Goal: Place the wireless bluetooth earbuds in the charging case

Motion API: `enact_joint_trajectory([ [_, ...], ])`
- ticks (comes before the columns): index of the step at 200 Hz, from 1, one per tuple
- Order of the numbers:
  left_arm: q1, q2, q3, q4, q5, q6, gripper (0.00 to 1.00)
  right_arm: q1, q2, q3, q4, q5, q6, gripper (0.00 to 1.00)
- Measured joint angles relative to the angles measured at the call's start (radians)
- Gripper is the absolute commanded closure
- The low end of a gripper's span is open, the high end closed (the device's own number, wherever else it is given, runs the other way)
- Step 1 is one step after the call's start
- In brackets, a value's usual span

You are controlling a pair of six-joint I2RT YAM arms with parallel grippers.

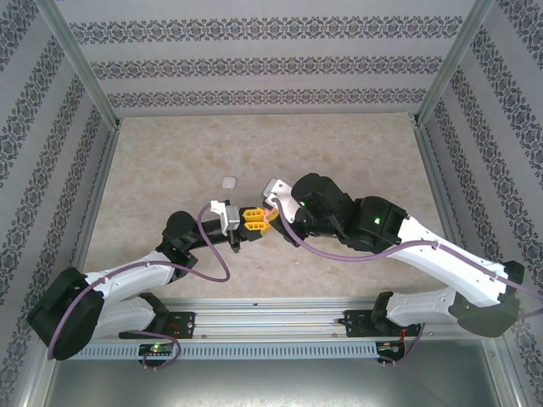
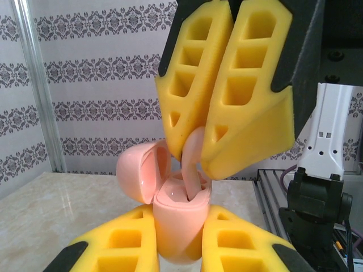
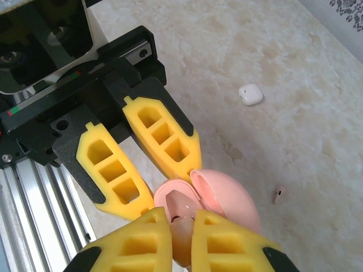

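**A:** Top cam first. What do you see?

**B:** My left claw & right claw meet tip to tip over the table, near its middle. Sth pink is between them, too small to tell more. A small white piece lies on the table further back, apart from both.

**A:** Left wrist cam?

**B:** My left claw is clamped on the charging case, one finger on each side. The case is upright and its lid is open to the left. My right claw is above and pinches an earbud. The lower end of the earbud sits in the case opening.

**A:** Right wrist cam?

**B:** Same grip. My right claw is closed on the earbud, directly at the open charging case. The left claw holds the case from the opposite side. A second earbud lies on the table, well apart, & the white piece lies beyond it.
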Motion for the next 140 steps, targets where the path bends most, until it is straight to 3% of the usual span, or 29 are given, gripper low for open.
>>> enact_joint_trajectory([
  [34, 0.0, 0.0, 0.0, -0.006, -0.003, -0.001, 1.0, -0.002, 0.01, 0.002, -0.003, -0.003, 0.045, 0.97],
  [140, 0.0, 0.0, 0.0, -0.023, -0.067, -0.012, 1.0, -0.002, 0.084, 0.114, -0.103, 0.019, 0.232, 0.69],
])
